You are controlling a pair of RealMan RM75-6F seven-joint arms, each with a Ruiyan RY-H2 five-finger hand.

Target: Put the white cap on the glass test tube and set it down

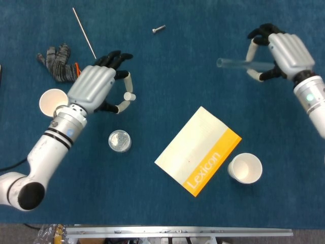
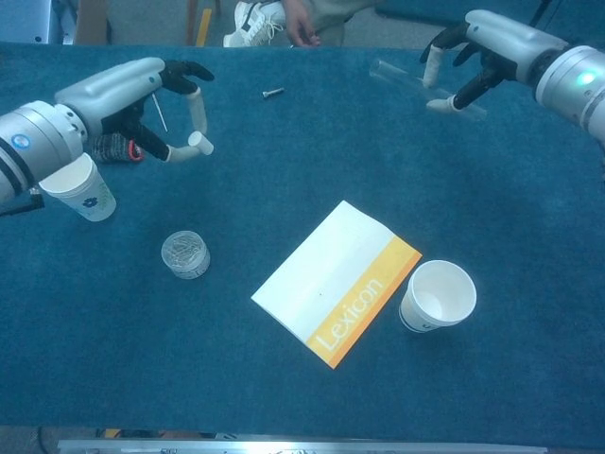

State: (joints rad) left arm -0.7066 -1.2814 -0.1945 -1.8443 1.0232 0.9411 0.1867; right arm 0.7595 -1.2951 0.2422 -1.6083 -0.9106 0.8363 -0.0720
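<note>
Even overhead light, soft shadows; chest view dimmer, slightly blurry; no glare.

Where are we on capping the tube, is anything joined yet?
Pickups look done: left hand pinches the cap clear of the table; right hand holds the tube roughly level, open end facing left. Nothing joined: a wide gap separates them. Left: bring them together, fit cap, set down.

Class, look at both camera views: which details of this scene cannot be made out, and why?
- Test tube, head view: the right hand covers its far end.
- White cap, both views: too small to show its open side.
- Paper cup, head view: partly covered by the left hand.
- Small round container, chest view: contents blurred.
</note>
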